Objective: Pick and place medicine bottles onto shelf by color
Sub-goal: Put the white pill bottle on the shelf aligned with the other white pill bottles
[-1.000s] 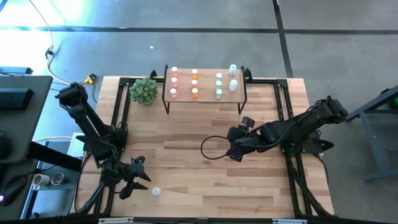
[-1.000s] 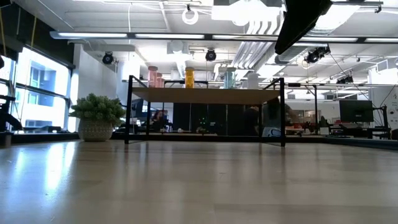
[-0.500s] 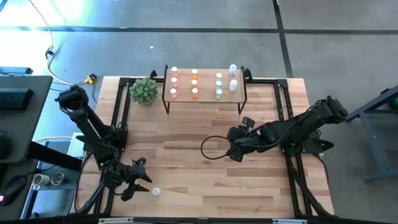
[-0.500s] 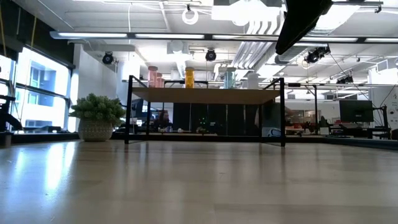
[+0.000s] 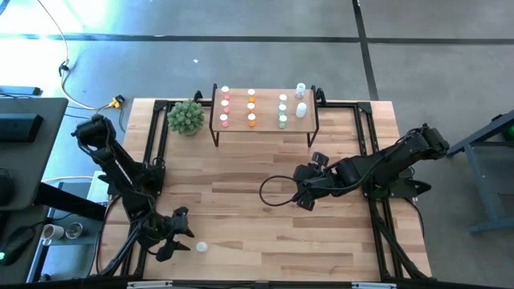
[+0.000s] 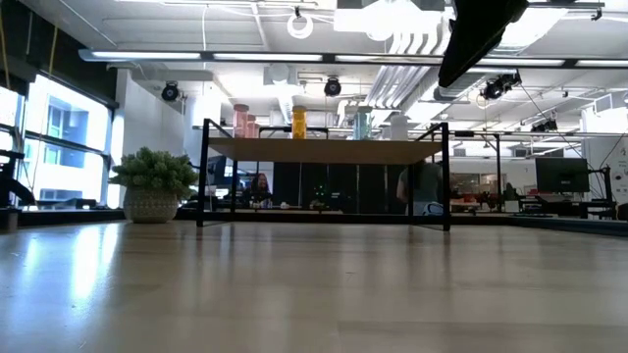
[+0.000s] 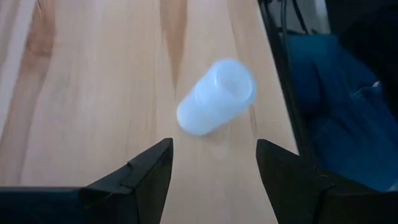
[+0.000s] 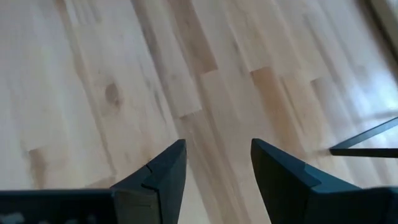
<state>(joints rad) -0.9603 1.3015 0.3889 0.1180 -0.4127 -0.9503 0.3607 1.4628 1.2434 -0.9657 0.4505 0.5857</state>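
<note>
The left gripper (image 5: 178, 233) is positioned low over the near left part of the table (image 5: 265, 241), close to the front edge. Its fingers (image 7: 146, 174) are spread apart and nothing is gripped between them. A white bottle (image 7: 216, 98) is seen standing upright on the wood just ahead of the fingertips, free of both; in the high view it (image 5: 201, 247) stands just beside the gripper.

The right gripper (image 5: 303, 195) is held above the middle of the table, right of centre. Its fingers (image 8: 163, 177) are parted, and only bare planks are seen between them.

The shelf (image 5: 265, 122) is located at the far edge of the table. Pink, orange, green and white bottles are arranged on it in columns by colour. A green plant (image 5: 185, 116) is placed just left of the shelf.
</note>
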